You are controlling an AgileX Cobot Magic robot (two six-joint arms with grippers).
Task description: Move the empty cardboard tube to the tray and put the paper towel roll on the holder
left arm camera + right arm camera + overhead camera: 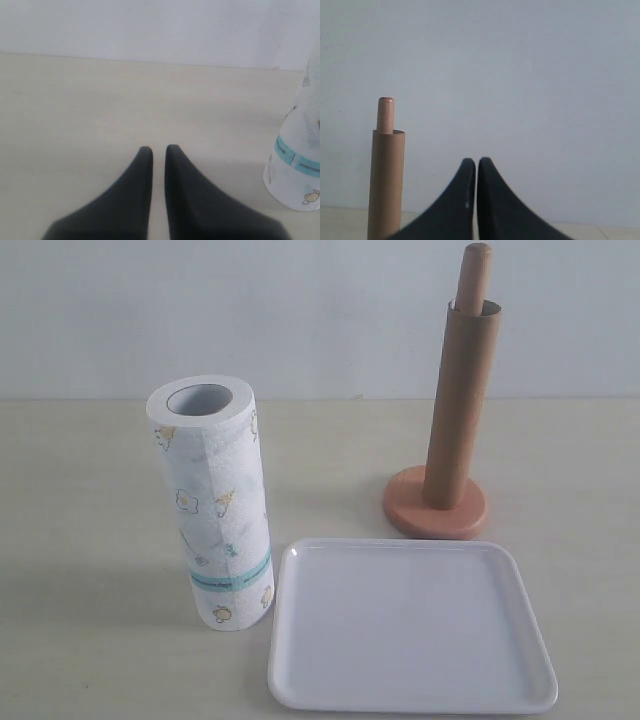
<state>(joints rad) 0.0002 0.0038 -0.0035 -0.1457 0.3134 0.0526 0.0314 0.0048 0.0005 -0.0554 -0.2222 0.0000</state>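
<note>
The empty cardboard tube stands slipped over the pole of the wooden holder at the back right, the pole's round tip poking out above it. The paper towel roll stands upright on the left. The white tray lies at the front, with nothing on it. Neither gripper shows in the exterior view. My left gripper is shut and holds nothing, low over the table with the paper towel roll off to one side. My right gripper is shut and holds nothing, with the tube and the pole tip beside it.
A pale wooden tabletop runs to a plain white wall behind. The tray's near rim lies close to the front edge of the exterior view.
</note>
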